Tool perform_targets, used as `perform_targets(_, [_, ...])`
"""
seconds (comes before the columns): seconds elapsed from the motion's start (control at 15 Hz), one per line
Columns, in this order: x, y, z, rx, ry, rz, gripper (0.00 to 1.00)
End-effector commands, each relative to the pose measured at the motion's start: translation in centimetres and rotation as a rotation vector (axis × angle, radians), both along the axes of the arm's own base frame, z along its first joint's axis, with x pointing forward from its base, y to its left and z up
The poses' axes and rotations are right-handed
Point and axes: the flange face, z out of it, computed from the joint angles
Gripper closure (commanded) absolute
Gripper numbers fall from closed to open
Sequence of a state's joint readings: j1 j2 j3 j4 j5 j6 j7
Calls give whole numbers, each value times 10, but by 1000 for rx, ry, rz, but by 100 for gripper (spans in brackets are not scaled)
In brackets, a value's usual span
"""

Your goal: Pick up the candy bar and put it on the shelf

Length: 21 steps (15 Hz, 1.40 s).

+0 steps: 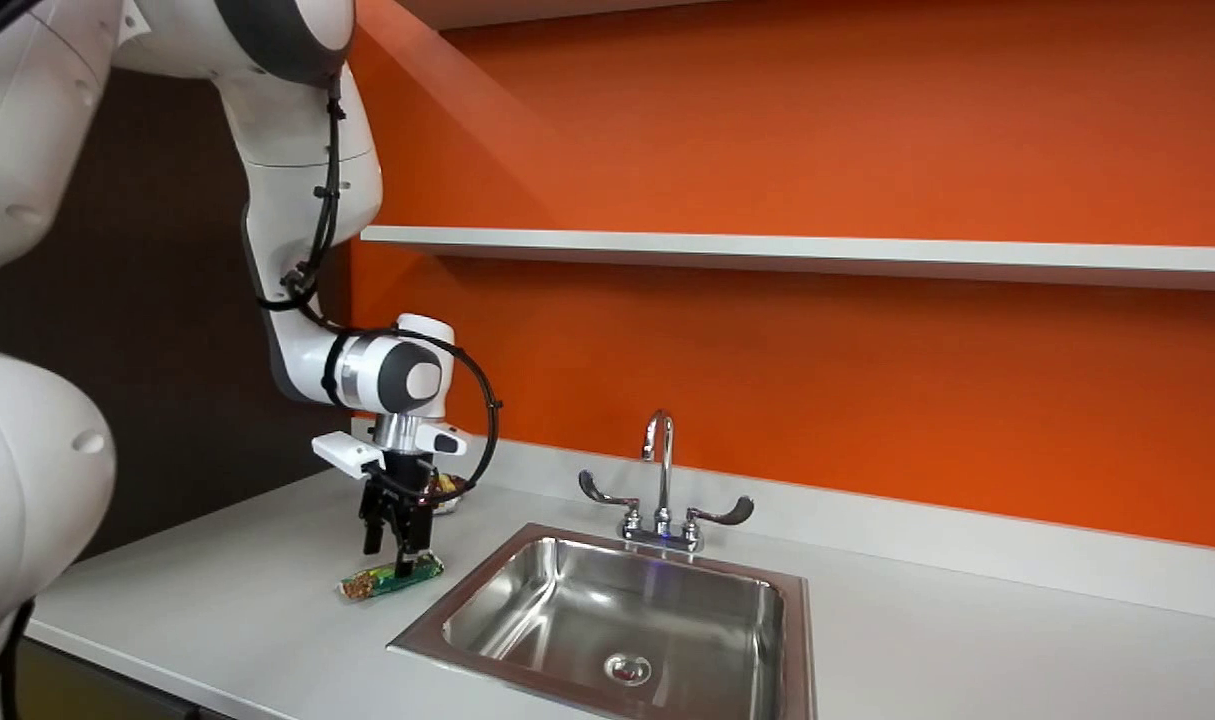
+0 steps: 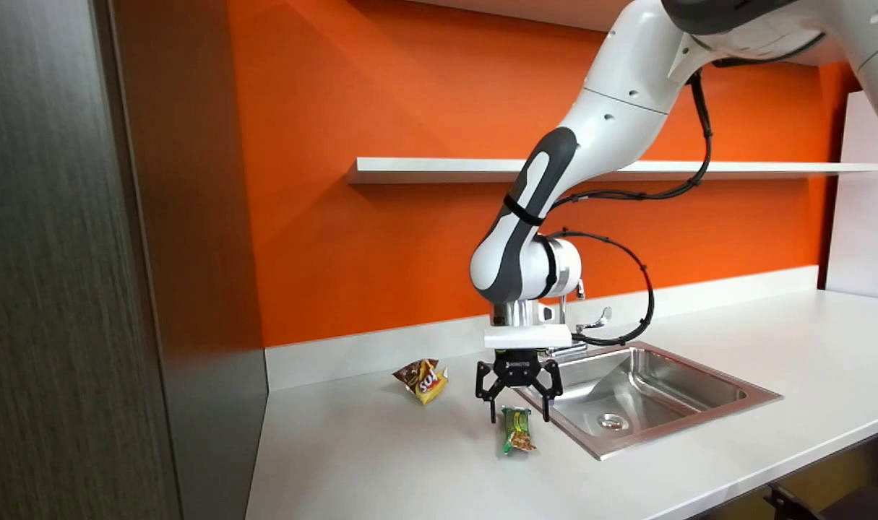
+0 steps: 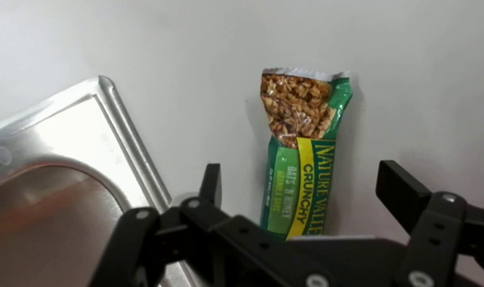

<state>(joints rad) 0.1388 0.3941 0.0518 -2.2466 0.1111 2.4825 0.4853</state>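
Between the fingers [image 3: 401, 193] of the end effector [image 2: 519, 419], the candy bar [image 3: 299, 159] reads NATURE VALLE, the rest hidden, CRUNCHY, OATS 'N HONEY and GRANOLA BARS. Lettering on the snack bag [image 2: 425, 381] near the end effector is unclear.

In both exterior views bright light falls from above, leaving the underside of the shelf [image 1: 797, 250] dim and a soft shadow on the orange wall [image 1: 867, 370] beneath it, while the print on the candy bar [image 2: 517, 431] blurs past reading. The wrist view is greyer but shows that print crisply, with faint shadows along both sides of the candy bar and glare whitening the corner of the steel sink [image 3: 82, 123].
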Motion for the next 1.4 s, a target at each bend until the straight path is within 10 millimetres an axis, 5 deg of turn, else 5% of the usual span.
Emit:
perform_targets(0.0, [6,5,-3,-15,-13,-62,0])
perform_targets(1.0, [9,-2,-11,-45,-7,-171,0])
perform_targets(1.07, [9,-3,-12,-45,-6,-171,25])
perform_targets(1.13, [9,-3,-13,-42,-6,-169,26])
perform_targets(1.33, [9,-1,-15,-38,-2,-162,51])
